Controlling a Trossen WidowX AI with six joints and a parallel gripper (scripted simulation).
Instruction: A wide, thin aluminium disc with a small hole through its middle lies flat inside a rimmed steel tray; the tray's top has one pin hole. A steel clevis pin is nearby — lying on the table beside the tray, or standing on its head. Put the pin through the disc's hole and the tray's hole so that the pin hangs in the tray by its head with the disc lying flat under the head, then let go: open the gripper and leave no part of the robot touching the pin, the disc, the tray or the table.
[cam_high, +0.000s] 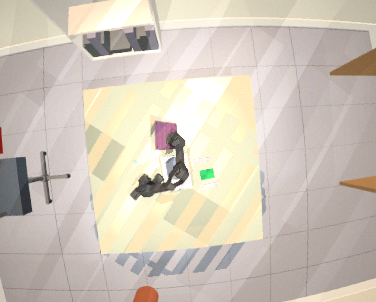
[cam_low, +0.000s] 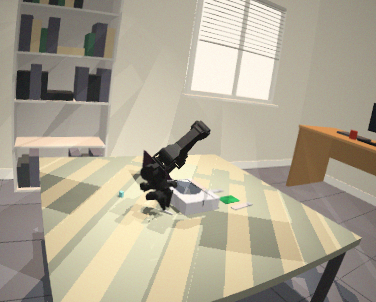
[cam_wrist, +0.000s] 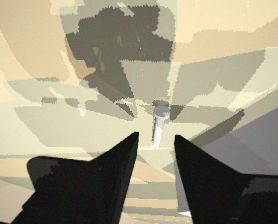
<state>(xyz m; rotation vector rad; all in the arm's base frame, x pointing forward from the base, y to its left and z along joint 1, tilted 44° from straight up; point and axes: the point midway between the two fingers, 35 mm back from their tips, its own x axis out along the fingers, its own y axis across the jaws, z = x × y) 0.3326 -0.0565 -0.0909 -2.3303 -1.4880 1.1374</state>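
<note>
The steel pin (cam_wrist: 158, 131) lies on the table beside the tray, its round head away from my fingers and its shank pointing toward the gap between them. My gripper (cam_high: 134, 195) (cam_low: 165, 207) (cam_wrist: 156, 137) is partly open, with nothing between its fingertips. It is low over the table near the pin, beside the tray. The pale tray (cam_low: 191, 204) (cam_wrist: 242, 150) stands close on the right in the wrist view. A grey round surface (cam_low: 189, 187), apparently the disc, shows inside its rim. The disc's hole and the tray's pin hole cannot be made out.
A purple plate (cam_high: 164, 131) lies by the arm's base. A green square (cam_high: 207, 174) (cam_low: 230, 199) and a thin pale strip (cam_high: 211, 185) (cam_low: 242, 205) lie beyond the tray. A small cyan object (cam_high: 134, 161) (cam_low: 121, 194) is on the gripper's side of the table.
</note>
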